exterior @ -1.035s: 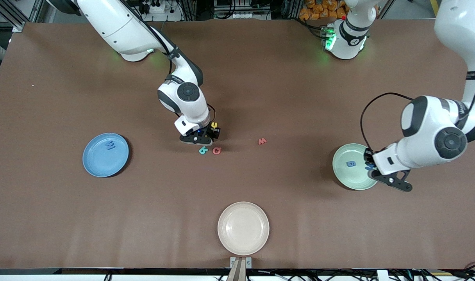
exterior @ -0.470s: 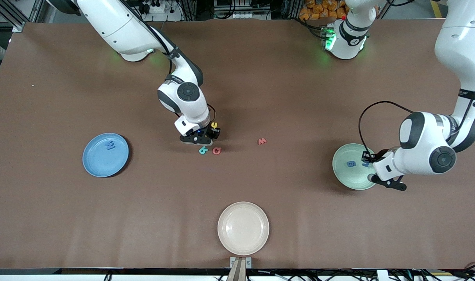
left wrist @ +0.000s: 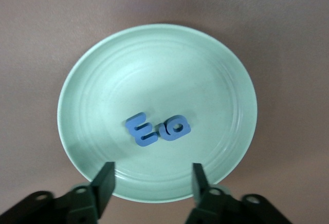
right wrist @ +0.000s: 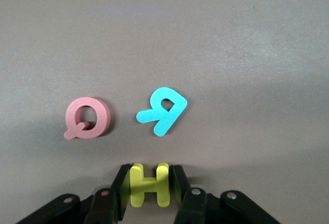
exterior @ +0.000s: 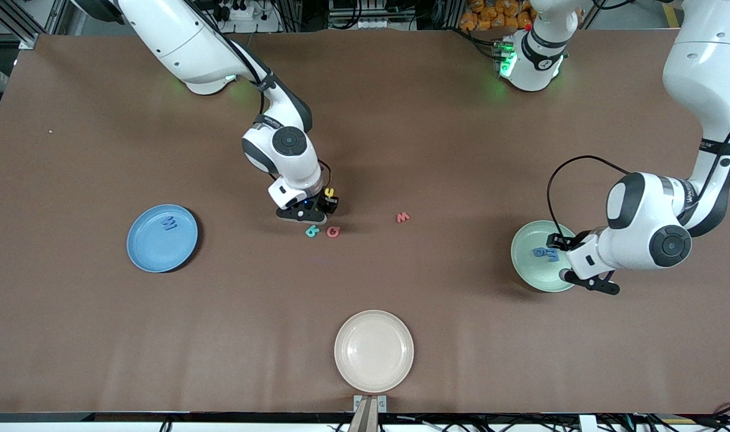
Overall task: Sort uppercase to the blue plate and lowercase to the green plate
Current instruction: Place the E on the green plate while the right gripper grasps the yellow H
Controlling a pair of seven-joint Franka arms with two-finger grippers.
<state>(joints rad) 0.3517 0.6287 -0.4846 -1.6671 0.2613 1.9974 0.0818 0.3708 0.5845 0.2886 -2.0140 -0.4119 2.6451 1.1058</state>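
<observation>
The right gripper is squeezing the little yellow foam capital H between its jaws, down on the brown table, probably so it can be carried to the round sky-blue plate. The left gripper is hanging over the round mint-green plate with jaws wide and empty; the blue foam small m and blue foam small g are lying touching inside. In the front view the H is mostly hidden.

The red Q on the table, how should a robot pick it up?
Judging by its pose, straight down from above: the red Q lies flat, apart from the teal letter beside it. The open pincer fingers should probably go outside the ring on two facing edges, away from its little tail.
</observation>
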